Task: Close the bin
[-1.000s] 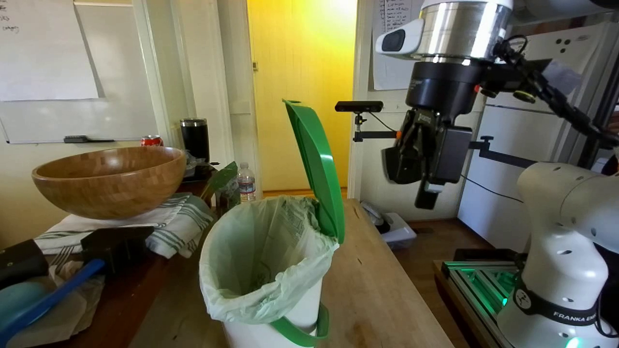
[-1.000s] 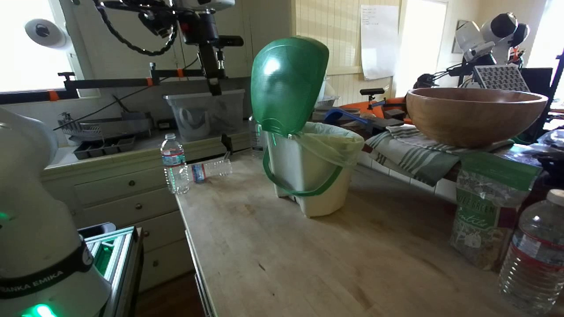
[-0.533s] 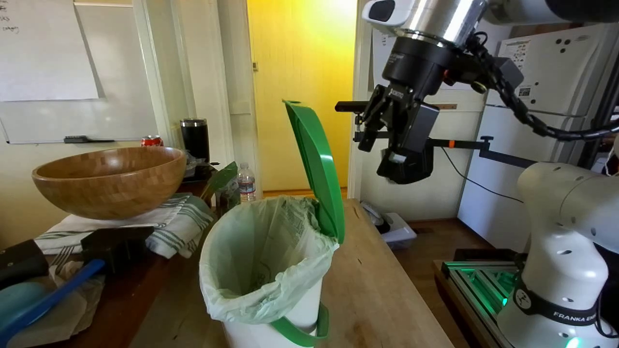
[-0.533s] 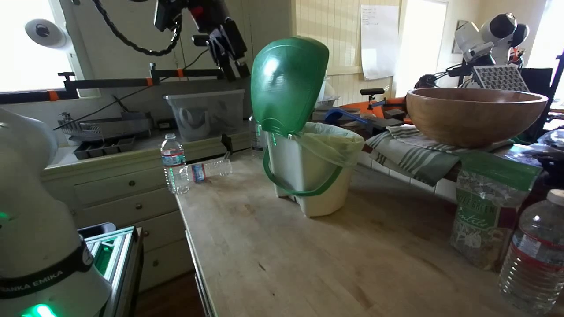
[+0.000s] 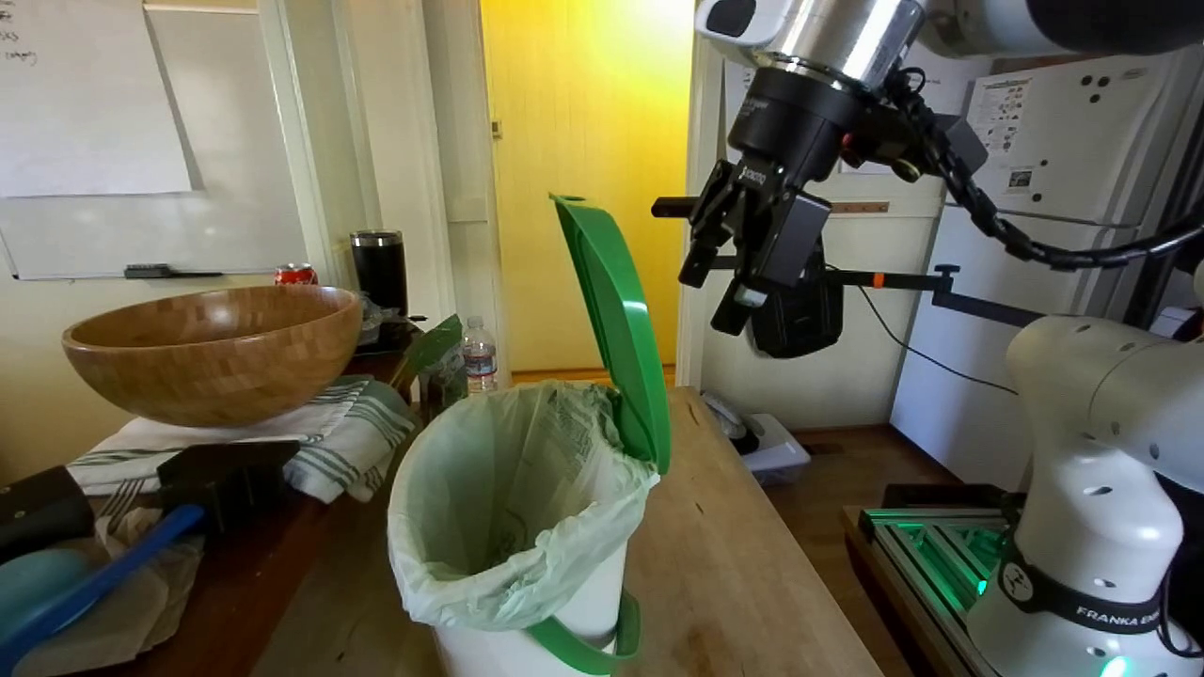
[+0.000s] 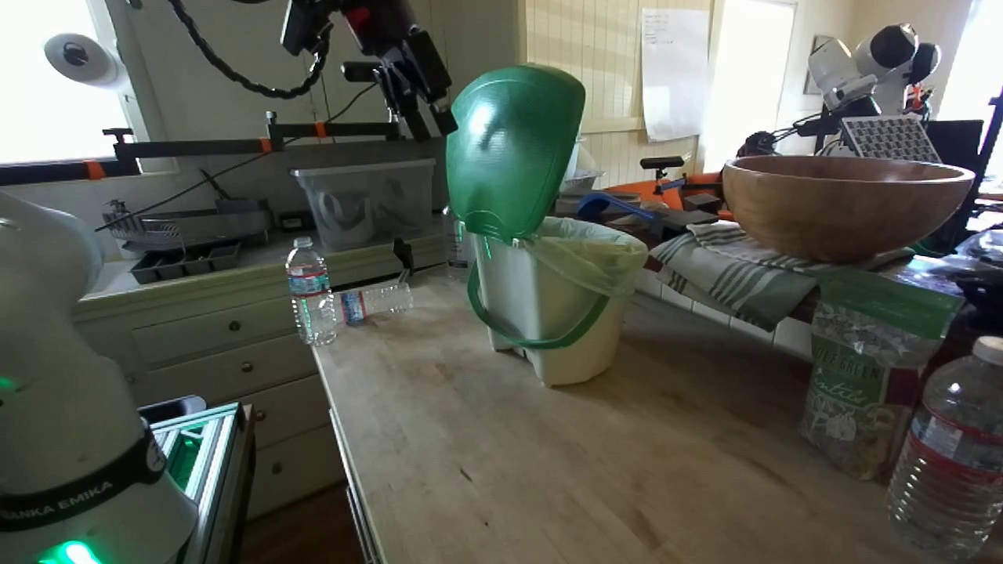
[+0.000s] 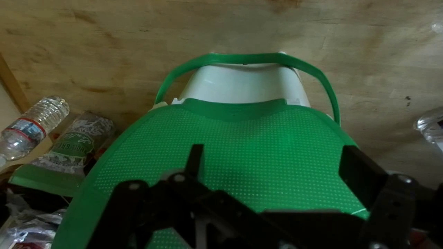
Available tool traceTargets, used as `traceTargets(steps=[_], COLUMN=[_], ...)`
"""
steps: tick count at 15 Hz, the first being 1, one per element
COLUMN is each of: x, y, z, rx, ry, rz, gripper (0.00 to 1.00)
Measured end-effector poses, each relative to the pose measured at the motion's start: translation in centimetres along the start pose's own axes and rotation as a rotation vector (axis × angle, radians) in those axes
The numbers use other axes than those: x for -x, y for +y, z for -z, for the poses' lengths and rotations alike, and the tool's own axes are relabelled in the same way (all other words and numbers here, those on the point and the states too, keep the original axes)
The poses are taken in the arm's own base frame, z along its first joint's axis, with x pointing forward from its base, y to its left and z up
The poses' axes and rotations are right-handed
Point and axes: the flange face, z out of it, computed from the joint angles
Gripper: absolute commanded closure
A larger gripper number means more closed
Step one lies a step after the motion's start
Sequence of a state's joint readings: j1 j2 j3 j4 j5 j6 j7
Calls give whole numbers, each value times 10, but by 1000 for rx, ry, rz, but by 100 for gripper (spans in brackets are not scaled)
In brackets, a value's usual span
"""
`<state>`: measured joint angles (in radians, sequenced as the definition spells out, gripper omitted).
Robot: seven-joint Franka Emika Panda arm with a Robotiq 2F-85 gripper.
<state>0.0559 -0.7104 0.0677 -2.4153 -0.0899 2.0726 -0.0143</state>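
The bin (image 6: 564,313) is white with a pale liner and a green carry handle (image 6: 541,342). It stands upright on the wooden tabletop. Its green lid (image 5: 625,329) stands up, open, in both exterior views (image 6: 513,149). In the wrist view the lid's outer face (image 7: 249,138) fills the middle, with some white bin wall (image 7: 242,84) above it. My gripper (image 5: 712,299) is tilted, beside the upper part of the lid on its outer side, with a gap between. It also shows at the top of an exterior view (image 6: 433,127). Its fingers (image 7: 271,152) are wide apart with nothing between them.
A brown wooden bowl (image 5: 216,348) sits on a striped towel (image 6: 729,274) beyond the bin. An upright bottle (image 6: 311,298) and a lying bottle (image 6: 376,301) are near the table edge. A green-topped bag (image 6: 870,376) and another bottle (image 6: 952,454) stand at the opposite side.
My gripper has turned from hanging nearly straight down to a tilt, with its fingers spread in view, and has moved toward the lid. The bin and its lid have not moved.
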Motion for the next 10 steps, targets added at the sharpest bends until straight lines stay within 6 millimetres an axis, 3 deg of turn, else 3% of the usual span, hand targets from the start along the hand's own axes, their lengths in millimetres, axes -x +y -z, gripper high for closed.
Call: traceTargets(steps=[5,10], x=[-5,-10], y=[-3,9], z=[11,15], rx=[12,24], ry=[54,113], rz=[-14,-56], gripper=[0,0])
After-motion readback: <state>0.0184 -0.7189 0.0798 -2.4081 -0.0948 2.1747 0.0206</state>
